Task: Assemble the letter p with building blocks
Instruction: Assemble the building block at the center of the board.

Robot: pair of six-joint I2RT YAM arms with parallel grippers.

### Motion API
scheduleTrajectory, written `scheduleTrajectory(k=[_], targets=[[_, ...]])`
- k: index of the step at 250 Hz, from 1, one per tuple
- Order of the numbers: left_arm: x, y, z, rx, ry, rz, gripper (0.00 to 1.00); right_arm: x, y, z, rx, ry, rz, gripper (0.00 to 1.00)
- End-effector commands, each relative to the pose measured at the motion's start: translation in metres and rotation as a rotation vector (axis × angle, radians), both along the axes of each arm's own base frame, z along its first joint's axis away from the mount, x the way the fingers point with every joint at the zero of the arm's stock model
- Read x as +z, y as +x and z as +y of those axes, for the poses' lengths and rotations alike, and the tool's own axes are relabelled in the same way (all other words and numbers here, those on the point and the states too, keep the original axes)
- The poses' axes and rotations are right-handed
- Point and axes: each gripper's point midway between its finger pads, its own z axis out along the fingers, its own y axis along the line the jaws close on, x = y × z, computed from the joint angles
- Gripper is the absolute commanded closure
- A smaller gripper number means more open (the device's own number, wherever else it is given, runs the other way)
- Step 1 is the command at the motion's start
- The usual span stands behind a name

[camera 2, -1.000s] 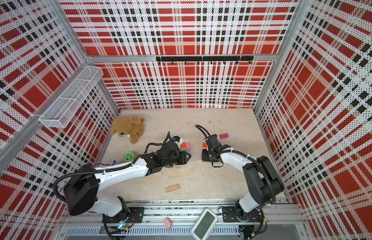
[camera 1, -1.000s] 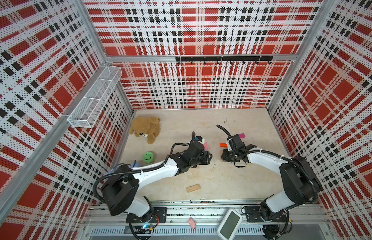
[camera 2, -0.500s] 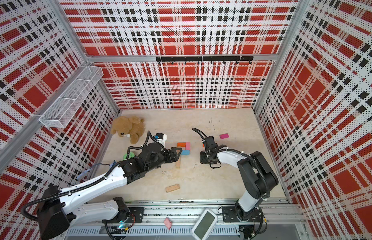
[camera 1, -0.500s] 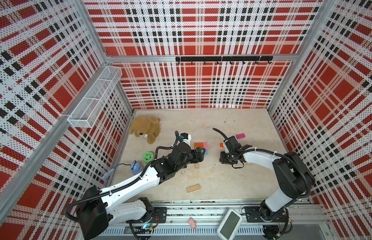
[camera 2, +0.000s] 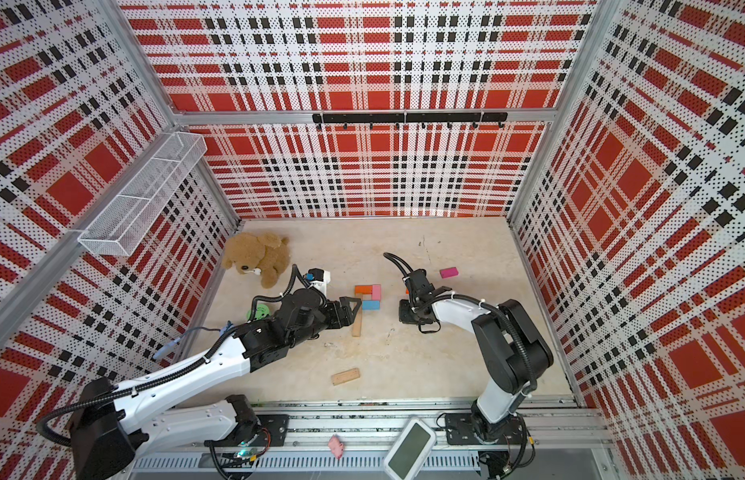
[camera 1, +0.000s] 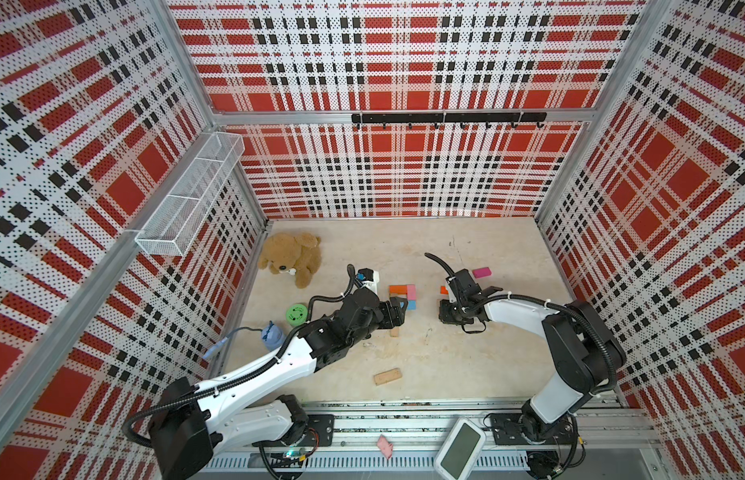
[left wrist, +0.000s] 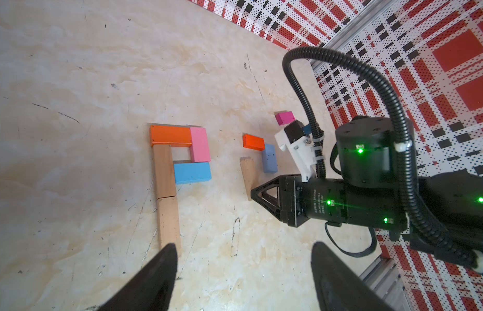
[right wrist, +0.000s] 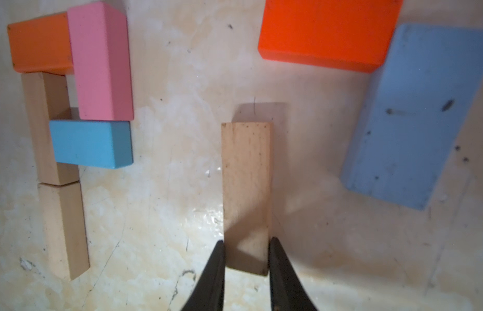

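Compared with a second ago, the left gripper (left wrist: 243,255) is no longer covering the letter. It is now drawing back high above the table, to the left of the letter, with its jaws spread wide and holding nothing. The lower tan block (left wrist: 169,222) is lying free on the table (left wrist: 73,80), end to end with the upper tan block (left wrist: 164,171). So the stem is getting its second piece, and the letter is now reading as a P in the left wrist view. The orange block (left wrist: 171,135) is making the top, the pink block (left wrist: 199,144) is making the side, and the blue block (left wrist: 192,173) is closing the bowl against the stem. In the right wrist view the two stem pieces are meeting with a small kink, so I think the joint is not fully straight. Meanwhile the right gripper (right wrist: 247,258) is narrowing on the spare tan block (right wrist: 245,188), which is lying well apart from the letter. Its fingers (right wrist: 216,269) are now seeming to touch both long sides at the near end, and the block is not lifted yet as far as I can tell. In my judgement the letter is nearly or fully done, and this spare piece is probably going to lengthen the stem.
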Motion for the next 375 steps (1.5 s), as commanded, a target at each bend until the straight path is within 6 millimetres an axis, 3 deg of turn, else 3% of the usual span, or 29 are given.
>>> scheduleTrajectory(k=[1, 76, 142, 175, 188, 207, 225, 249, 274, 286, 320, 375], targets=[[-0.004, 0.003, 0.0, 0.008, 0.014, -0.003, 0.2, -0.006, 0.006, -0.002, -0.024, -0.027, -0.007, 0.76], [-0.01, 0.005, -0.003, 0.0, 0.027, 0.007, 0.19, -0.004, 0.011, -0.007, -0.074, -0.04, -0.03, 0.78], [-0.027, 0.01, -0.023, -0.064, 0.05, 0.056, 0.19, 0.002, 0.014, -0.002, -0.079, -0.007, -0.049, 0.76], [-0.042, 0.012, -0.04, -0.12, 0.064, 0.106, 0.21, 0.014, 0.015, 0.003, -0.067, 0.03, -0.074, 0.7], [-0.047, 0.014, -0.046, -0.134, 0.065, 0.12, 0.23, 0.023, 0.015, 0.005, -0.055, 0.056, -0.095, 0.63], [-0.052, 0.019, -0.054, -0.144, 0.072, 0.14, 0.28, 0.038, 0.013, 0.005, -0.047, 0.082, -0.132, 0.56], [-0.055, 0.025, -0.064, -0.154, 0.083, 0.15, 0.36, 0.052, 0.01, -0.001, -0.058, 0.082, -0.171, 0.55], [-0.061, 0.035, -0.076, -0.154, 0.108, 0.174, 0.56, 0.056, 0.003, -0.009, -0.067, 0.06, -0.175, 0.64], [-0.073, 0.045, -0.085, -0.145, 0.147, 0.198, 0.65, 0.047, -0.005, -0.011, -0.065, 0.056, -0.144, 0.86], [-0.079, 0.049, -0.09, -0.144, 0.159, 0.211, 0.69, 0.042, -0.008, -0.01, -0.062, 0.057, -0.122, 0.91], [-0.097, 0.057, -0.104, -0.155, 0.181, 0.254, 0.83, 0.028, -0.012, -0.005, -0.051, 0.076, -0.074, 0.98], [-0.119, 0.076, -0.119, -0.152, 0.207, 0.296, 0.89, 0.007, -0.013, -0.005, -0.063, 0.057, -0.022, 0.99]])
